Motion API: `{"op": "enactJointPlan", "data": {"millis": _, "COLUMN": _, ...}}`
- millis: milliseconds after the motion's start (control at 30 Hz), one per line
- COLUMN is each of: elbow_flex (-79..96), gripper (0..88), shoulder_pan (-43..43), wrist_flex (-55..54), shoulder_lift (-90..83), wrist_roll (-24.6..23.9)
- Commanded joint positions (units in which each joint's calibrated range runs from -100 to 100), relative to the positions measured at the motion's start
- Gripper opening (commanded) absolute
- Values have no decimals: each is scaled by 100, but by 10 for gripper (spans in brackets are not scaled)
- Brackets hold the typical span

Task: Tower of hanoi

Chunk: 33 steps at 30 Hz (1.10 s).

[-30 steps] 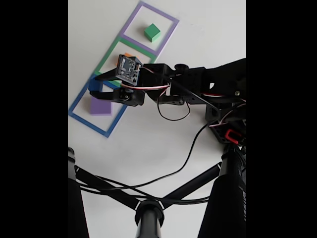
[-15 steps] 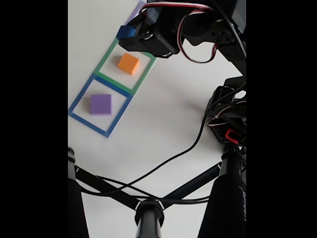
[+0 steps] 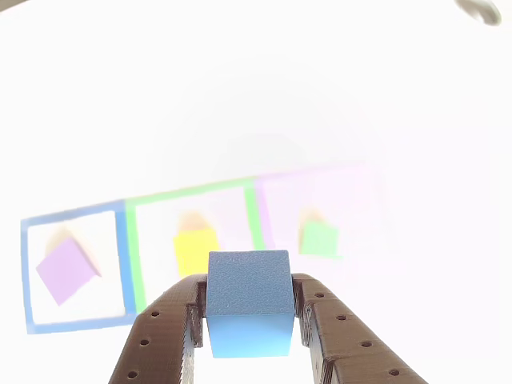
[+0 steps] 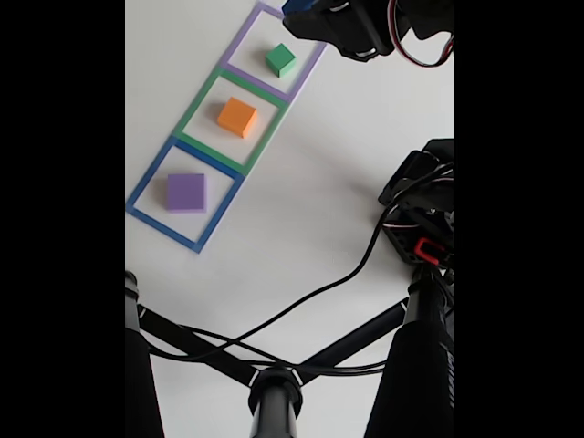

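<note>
Other view: your gripper (image 3: pixel 248 320) clamps one blue cube (image 3: pixel 249 302).
Fixed view: you see three blocks: purple slab (image 4: pixel 186 192), orange block (image 4: pixel 237 117), green block (image 4: pixel 280 60).

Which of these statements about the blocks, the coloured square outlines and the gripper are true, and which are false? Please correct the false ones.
1. The gripper holds the blue cube between its fingers. True.
2. The purple block lies inside the green outline. False: it lies inside the blue outline.
3. The orange block lies inside the green outline. True.
4. The green block is stacked on the orange block. False: it lies alone inside the purple outline, apart from the orange block.
5. The blue cube rests on the table. False: in the other view it is held above the table, clear of the outlines.
</note>
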Motion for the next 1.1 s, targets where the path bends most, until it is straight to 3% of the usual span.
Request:
{"op": "enactJointPlan", "data": {"millis": 0, "elbow_flex": -188, "gripper": 25, "shoulder_pan": 462, "wrist_flex": 94, "shoulder_lift": -84, "wrist_roll": 79}}
{"op": "enactJointPlan", "data": {"millis": 233, "elbow_flex": 330, "gripper": 27, "shoulder_pan": 1104, "wrist_flex": 37, "shoulder_lift": -350, "wrist_roll": 79}}
{"op": "enactJointPlan", "data": {"millis": 333, "elbow_flex": 1266, "gripper": 28, "shoulder_pan": 1373, "wrist_flex": -513, "shoulder_lift": -762, "wrist_roll": 79}}
{"op": "enactJointPlan", "data": {"millis": 567, "elbow_flex": 5675, "gripper": 32, "shoulder_pan": 1737, "wrist_flex": -3784, "shoulder_lift": -2304, "wrist_roll": 79}}
{"op": "enactJointPlan", "data": {"millis": 767, "elbow_flex": 8757, "gripper": 34, "shoulder_pan": 1776, "wrist_flex": -7542, "shoulder_lift": -2337, "wrist_roll": 79}}
{"op": "enactJointPlan", "data": {"millis": 1067, "elbow_flex": 10157, "gripper": 34, "shoulder_pan": 1613, "wrist_flex": -10691, "shoulder_lift": -859, "wrist_roll": 79}}
